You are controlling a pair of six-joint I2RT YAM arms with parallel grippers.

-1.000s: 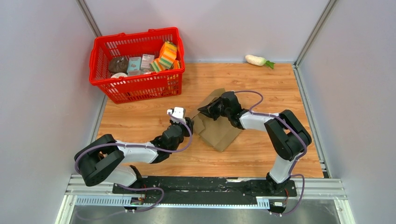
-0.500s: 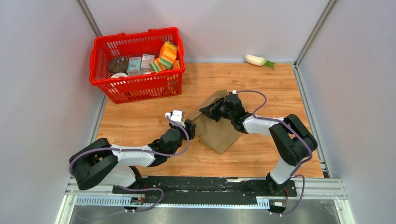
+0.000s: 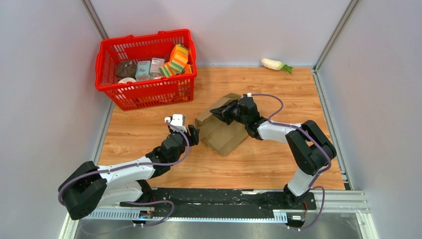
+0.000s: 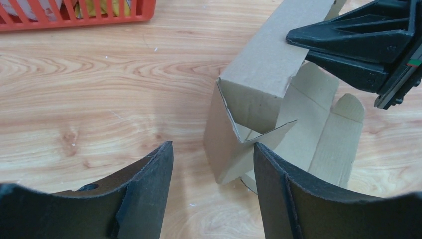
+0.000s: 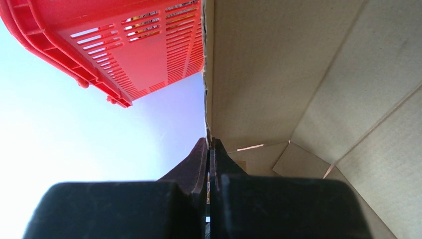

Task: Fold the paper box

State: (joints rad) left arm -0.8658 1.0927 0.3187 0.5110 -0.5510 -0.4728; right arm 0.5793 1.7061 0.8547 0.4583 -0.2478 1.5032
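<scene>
Seeing the left fingers (image 3: 194,135) backed off leftward versus a second ago, plain brown cardboard box (image 3: 226,138) shifted that way too, mid wooden table (image 3: 278,164). Spread wide, just short of the box, touching nothing. Right fingers (image 3: 217,110) pinched tight on a raised flap edge, only obvious from the right wrist. From the left wrist: one wall standing, loose tab poking inward. Loads of bare wood near and right. Count: one box, one red plastic basket (image 3: 144,92) far left, one white radish (image 3: 272,63) at the back edge.
</scene>
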